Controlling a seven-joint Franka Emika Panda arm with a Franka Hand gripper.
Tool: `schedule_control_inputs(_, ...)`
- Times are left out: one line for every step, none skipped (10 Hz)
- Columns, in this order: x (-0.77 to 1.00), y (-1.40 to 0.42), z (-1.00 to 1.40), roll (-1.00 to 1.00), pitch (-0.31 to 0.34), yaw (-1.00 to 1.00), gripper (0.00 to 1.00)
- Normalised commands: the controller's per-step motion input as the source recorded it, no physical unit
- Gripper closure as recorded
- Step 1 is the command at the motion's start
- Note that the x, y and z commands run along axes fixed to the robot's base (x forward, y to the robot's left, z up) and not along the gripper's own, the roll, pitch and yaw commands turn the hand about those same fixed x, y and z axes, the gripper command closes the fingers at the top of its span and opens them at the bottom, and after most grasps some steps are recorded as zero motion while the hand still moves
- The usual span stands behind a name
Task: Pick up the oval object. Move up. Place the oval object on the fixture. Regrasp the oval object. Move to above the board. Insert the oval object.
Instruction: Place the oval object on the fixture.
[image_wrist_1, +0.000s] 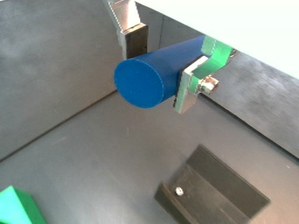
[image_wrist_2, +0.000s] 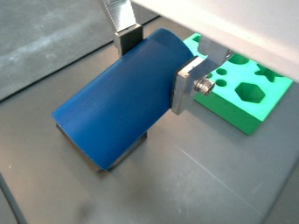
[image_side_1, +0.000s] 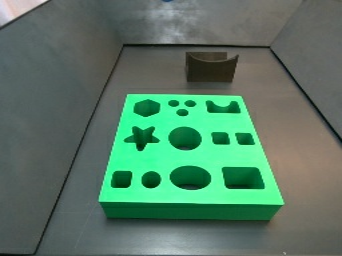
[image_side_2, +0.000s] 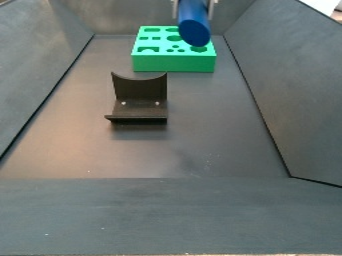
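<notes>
Above the dark floor, blue oval object clamped between the end effector fingers.

From my station the oval object looked like smooth matt blue plastic, clamped between the gripper and its flat silver metal fingers. The board read as bright green plastic, the fixture dark and dull, the floor matt grey.
</notes>
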Motion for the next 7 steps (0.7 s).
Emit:
schedule_control_inputs(1.0,-0.16,0.02,0.11,0.053,0.03,1.0)
schedule_control_inputs(1.0,-0.14,0.02,0.11,0.071,0.03,1.0)
schedule_control_inputs(1.0,-0.1,0.01,0.12,0.093,0.04,1.0)
schedule_control_inputs(1.0,-0.08,0.0,0.13,0.107,0.04,1.0)
schedule_control_inputs(0.92,-0.06,0.01,0.13,0.119,0.04,1.0)
schedule_control_inputs(0.83,-0.04,0.0,0.13,0.131,0.04,1.0)
schedule_control_inputs(0.72,-0.03,0.0,0.13,0.145,0.04,1.0)
